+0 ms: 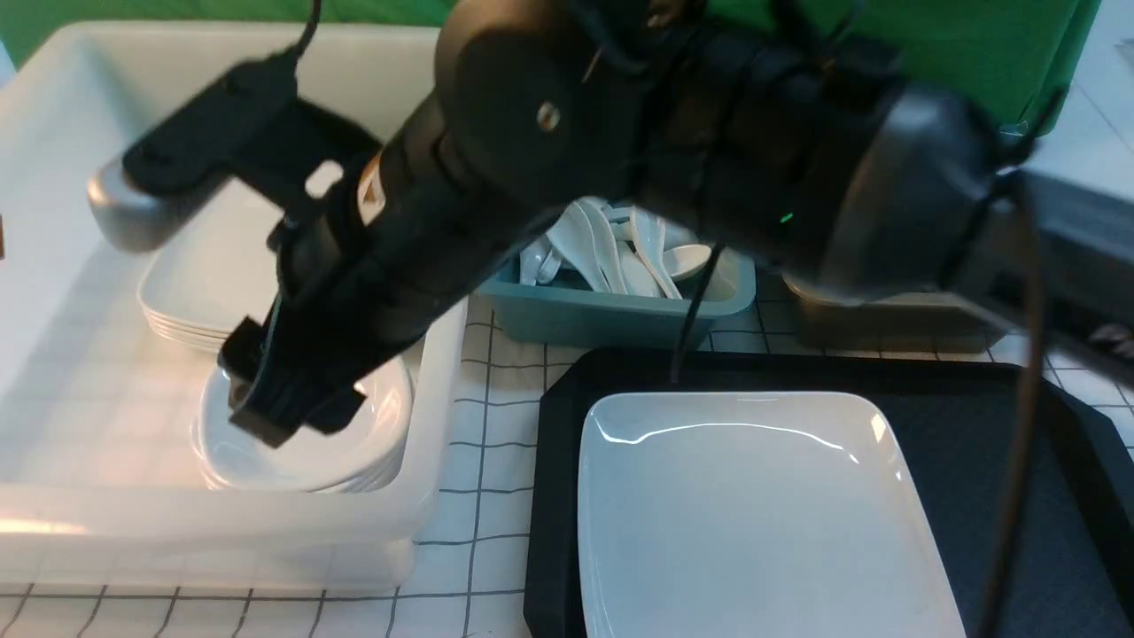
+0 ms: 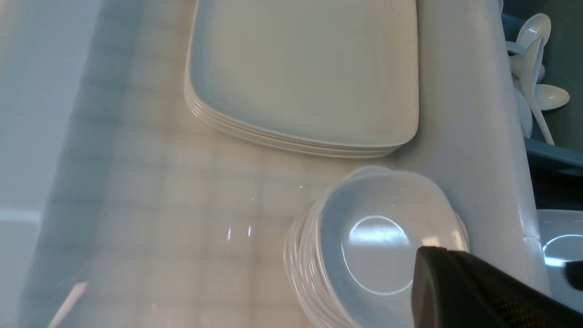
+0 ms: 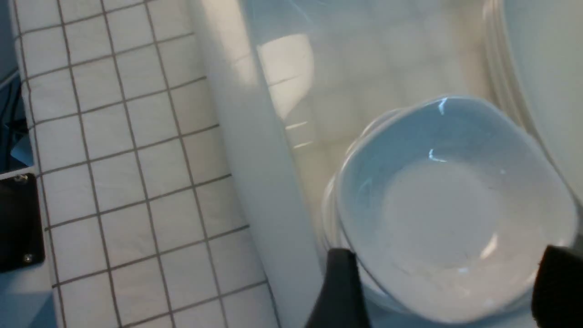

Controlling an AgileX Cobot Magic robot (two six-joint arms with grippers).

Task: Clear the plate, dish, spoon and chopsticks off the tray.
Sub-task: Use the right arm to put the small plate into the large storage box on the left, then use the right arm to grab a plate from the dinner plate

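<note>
Deep white tub [image 1: 221, 532], on the robot's left: holds a plate stack [image 1: 213, 275] at the back and a bowl stack [image 1: 310, 461] in front. Black tray [image 1: 948, 443], to the right on the checked cloth [image 1: 496, 461]: carries the plate [image 1: 753, 523], lying flat on its left part. Blue tub [image 1: 611, 319], behind the tray: filled with white spoons [image 1: 611, 248]. Right gripper [image 3: 448, 255]: over the bowl stack, fingers wide apart, flanking the top bowl's rim. Left gripper [image 2: 437, 269]: short of the same stack, jaws together.
</note>
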